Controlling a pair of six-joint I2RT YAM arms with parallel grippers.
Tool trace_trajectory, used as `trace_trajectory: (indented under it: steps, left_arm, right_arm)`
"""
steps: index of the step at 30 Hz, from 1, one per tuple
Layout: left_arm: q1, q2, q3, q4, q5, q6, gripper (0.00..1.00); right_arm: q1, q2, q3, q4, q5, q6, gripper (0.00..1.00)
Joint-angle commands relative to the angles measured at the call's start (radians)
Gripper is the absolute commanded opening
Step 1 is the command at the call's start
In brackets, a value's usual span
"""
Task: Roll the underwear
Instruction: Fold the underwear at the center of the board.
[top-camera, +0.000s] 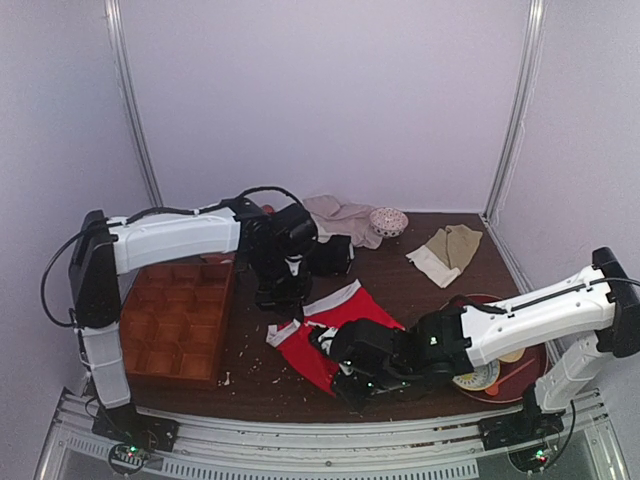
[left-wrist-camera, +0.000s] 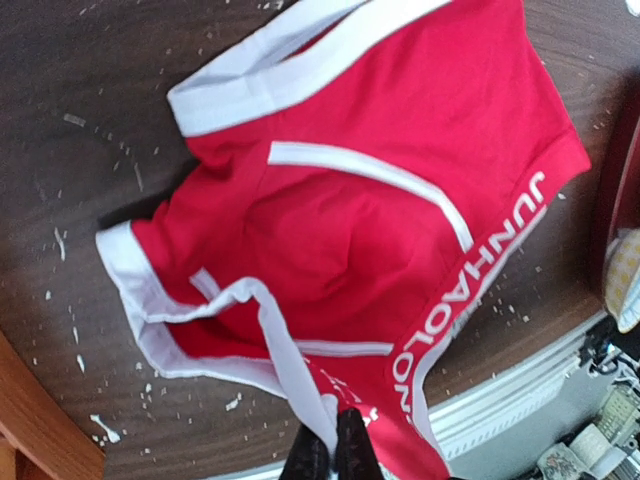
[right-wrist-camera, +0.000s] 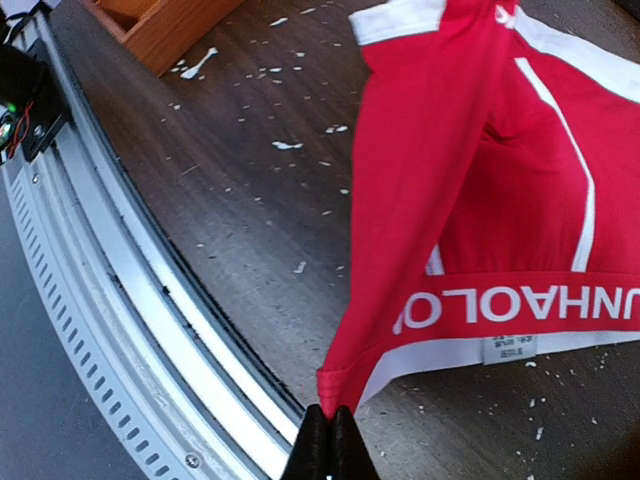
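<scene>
Red underwear with white trim and JUNHAOLONG lettering, lying partly spread on the dark counter between the two arms, near its front edge; left pincer closed tight on a white leg hem, right pincer closed tight on a waistband corner.

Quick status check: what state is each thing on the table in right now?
underwear: unrolled, mostly flat, two edges pinched up.
left hand: shut on a white-trimmed edge of it.
right hand: shut on its waistband corner.
wooden tray: upright, compartments look empty.
beige garment: crumpled, lying apart.
patterned bowl: upright.
</scene>
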Motion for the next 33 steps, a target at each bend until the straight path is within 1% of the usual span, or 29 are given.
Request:
trace_trajectory:
  steps: [1,7,13,18,30,33]
  left_arm:
    - [0.011,0.085,0.117,-0.041,-0.007,0.044,0.0]
    - [0.031,0.196,0.248,-0.049,0.015,0.063,0.0]
    - [0.054,0.298,0.387,-0.068,0.031,0.075,0.0]
    - [0.069,0.359,0.472,-0.065,0.042,0.077,0.0]
    - [0.088,0.459,0.628,0.044,0.085,0.075,0.0]
    - [0.092,0.472,0.629,0.113,0.101,0.079,0.0]
  right_arm:
    - [-0.07,-0.058,-0.063,0.009,0.02,0.063,0.0]
    - [-0.168,-0.095,-0.122,0.042,-0.01,0.074,0.0]
    - [-0.244,-0.103,-0.15,0.055,-0.037,0.067,0.0]
    - [-0.29,-0.116,-0.169,0.048,-0.04,0.059,0.0]
    - [-0.384,-0.144,-0.185,0.028,-0.016,0.056,0.0]
    - [-0.401,-0.143,-0.187,0.022,-0.004,0.055,0.0]
